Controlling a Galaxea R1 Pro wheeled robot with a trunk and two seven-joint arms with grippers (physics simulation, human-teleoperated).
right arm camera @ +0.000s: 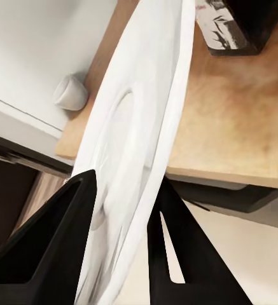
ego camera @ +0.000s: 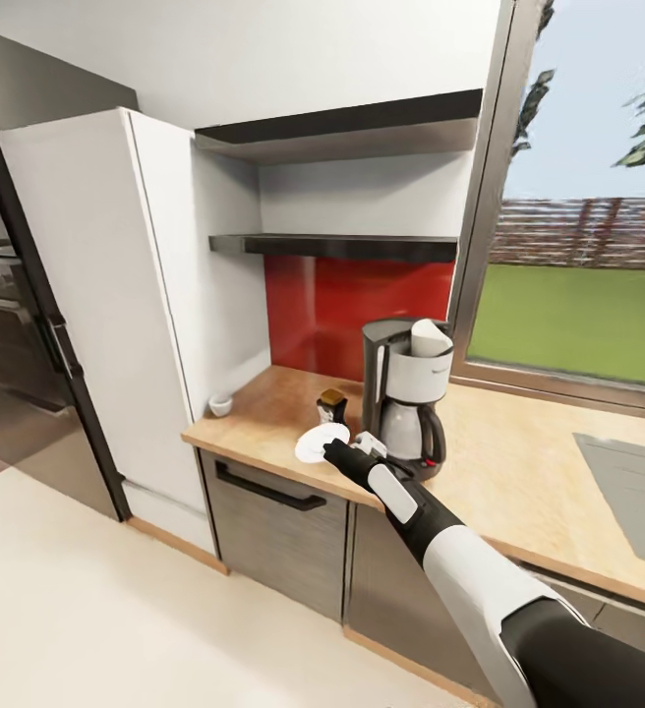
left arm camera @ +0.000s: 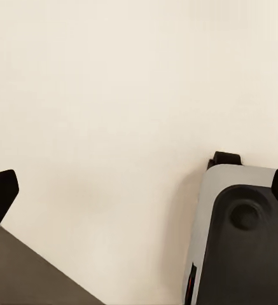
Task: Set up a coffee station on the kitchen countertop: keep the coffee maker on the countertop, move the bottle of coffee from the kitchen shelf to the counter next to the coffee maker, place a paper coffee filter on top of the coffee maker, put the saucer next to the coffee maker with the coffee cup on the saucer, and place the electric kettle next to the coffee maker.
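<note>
Saucer (right arm camera: 139,127) in right gripper (right arm camera: 123,210) above countertop (right arm camera: 240,127), nothing on it

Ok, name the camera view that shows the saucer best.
The right wrist view: the saucer spans the frame, pinched edge-on between the right gripper fingers. The head view shows it small, held over the countertop edge. The left wrist view looks at the floor.

White saucer (right arm camera: 135,127); tan wood-grain countertop (ego camera: 263,418); black-and-silver coffee maker (ego camera: 406,393); red backsplash (ego camera: 352,305); white-grey coffee cup (right arm camera: 70,93).

Bottle of coffee (right arm camera: 240,25) cut off
</note>
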